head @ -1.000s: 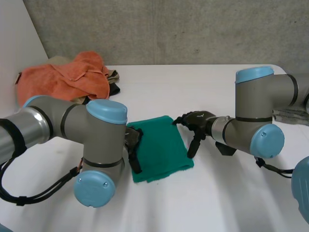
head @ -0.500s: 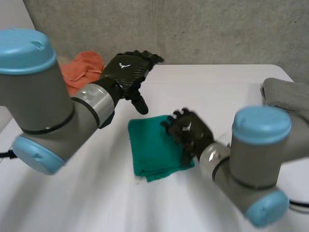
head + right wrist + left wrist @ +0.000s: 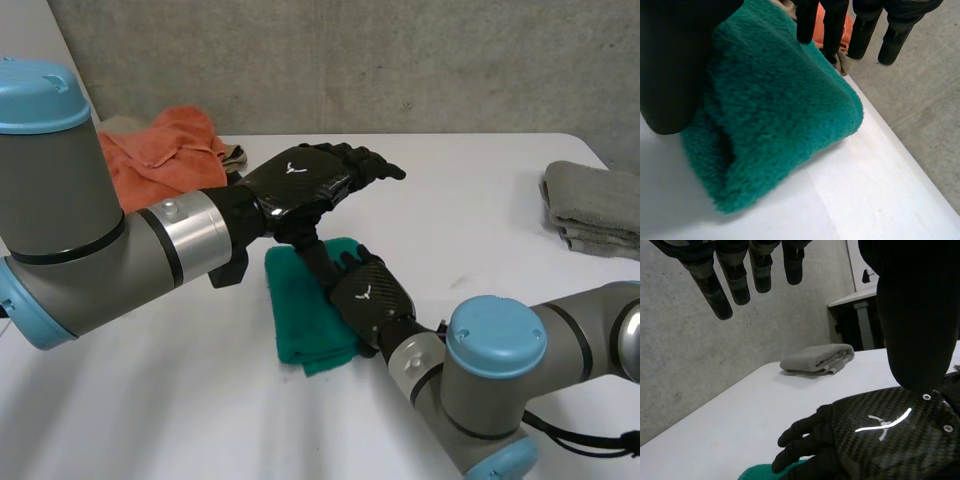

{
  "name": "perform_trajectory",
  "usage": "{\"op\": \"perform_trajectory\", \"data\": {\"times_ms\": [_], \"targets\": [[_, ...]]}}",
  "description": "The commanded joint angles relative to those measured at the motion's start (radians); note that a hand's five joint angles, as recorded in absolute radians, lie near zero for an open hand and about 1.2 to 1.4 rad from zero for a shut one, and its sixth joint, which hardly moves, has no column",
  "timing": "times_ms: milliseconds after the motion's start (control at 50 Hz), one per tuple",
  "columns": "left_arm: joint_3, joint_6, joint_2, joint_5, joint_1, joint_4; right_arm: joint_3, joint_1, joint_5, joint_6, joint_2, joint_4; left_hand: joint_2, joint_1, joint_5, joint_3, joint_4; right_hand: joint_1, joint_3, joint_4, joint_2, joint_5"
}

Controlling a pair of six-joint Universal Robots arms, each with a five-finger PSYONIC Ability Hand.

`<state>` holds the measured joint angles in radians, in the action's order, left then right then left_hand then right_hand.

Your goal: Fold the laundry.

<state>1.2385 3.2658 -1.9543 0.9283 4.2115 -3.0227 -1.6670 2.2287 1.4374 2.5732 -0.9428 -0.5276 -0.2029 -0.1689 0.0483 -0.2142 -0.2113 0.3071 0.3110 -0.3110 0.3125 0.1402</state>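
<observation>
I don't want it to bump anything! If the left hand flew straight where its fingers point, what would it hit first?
Probably nothing nearby: the left hand points across the table, seemingly above the folded grey towel, toward the concrete wall.

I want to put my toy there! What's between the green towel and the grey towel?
Between the green towel and the grey towel there is just bare white table, as the head view shows.

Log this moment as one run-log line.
task: fold laundry | left hand: open, raised, holding nothing | right hand: open, palm over folded green towel | orange towel pile: unfolded | grey towel: folded, set aside
</observation>
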Motion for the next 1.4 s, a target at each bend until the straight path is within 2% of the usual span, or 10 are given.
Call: {"op": "perform_trajectory", "data": {"times_ms": [20,120,200,500,760,920,1000,1120,1180,1400], "targets": [[0.001,-0.003,-0.002,0.001,0.005,-0.002,0.049,-0.004,-0.018,0.002,0.013,0.003,0.028,-0.006,-0.048,0.04,0.037,0.162,0.159,-0.159,0.157,0.155],[-0.001,-0.006,-0.001,0.001,0.007,-0.002,0.09,-0.004,-0.048,0.004,0.038,0.003,0.028,-0.006,-0.048,0.04,0.037,0.32,0.316,-0.317,0.315,0.313],[-0.001,-0.008,-0.001,0.001,0.007,-0.002,0.125,-0.004,-0.072,0.005,0.067,0.005,0.028,-0.006,-0.048,0.04,0.037,1.088,1.084,-1.084,1.083,1.081],[-0.054,-0.012,0.057,0.003,0.018,-0.005,0.394,-0.199,-0.048,0.183,-0.07,-0.011,0.028,-0.006,-0.048,0.039,0.036,1.089,1.085,-1.085,1.084,1.082],[-0.083,-0.109,0.081,0.004,0.012,-0.051,0.553,-0.629,-0.051,0.214,-0.033,-0.051,0.025,-0.009,-0.045,0.036,0.033,1.089,1.085,-1.085,1.084,1.082],[-0.057,-0.117,0.066,0.004,0.007,-0.064,0.612,-0.845,-0.23,0.196,0.211,-0.15,0.025,-0.009,-0.045,0.036,0.033,1.089,1.085,-1.085,1.084,1.082],[-0.05,-0.115,0.06,0.004,0.002,-0.064,0.671,-0.94,-0.391,0.159,0.382,-0.134,0.022,-0.012,-0.042,0.033,0.03,1.089,1.085,-1.085,1.084,1.082],[-0.048,-0.115,0.034,0.004,-0.007,-0.064,0.682,-1.006,-0.499,0.091,0.447,-0.106,0.019,-0.015,-0.039,0.03,0.027,1.089,1.085,-1.085,1.084,1.082],[-0.05,-0.114,0.032,0.004,-0.008,-0.064,0.684,-1.023,-0.494,0.088,0.424,-0.092,0.019,-0.015,-0.039,0.03,0.027,-0.133,-0.137,0.136,-0.138,-0.14],[-0.048,-0.117,0.045,0.004,-0.011,-0.062,0.584,-1.037,-0.453,0.169,0.187,0.009,0.019,-0.015,-0.039,0.03,0.027,-0.133,-0.137,0.136,-0.138,-0.14]]}}
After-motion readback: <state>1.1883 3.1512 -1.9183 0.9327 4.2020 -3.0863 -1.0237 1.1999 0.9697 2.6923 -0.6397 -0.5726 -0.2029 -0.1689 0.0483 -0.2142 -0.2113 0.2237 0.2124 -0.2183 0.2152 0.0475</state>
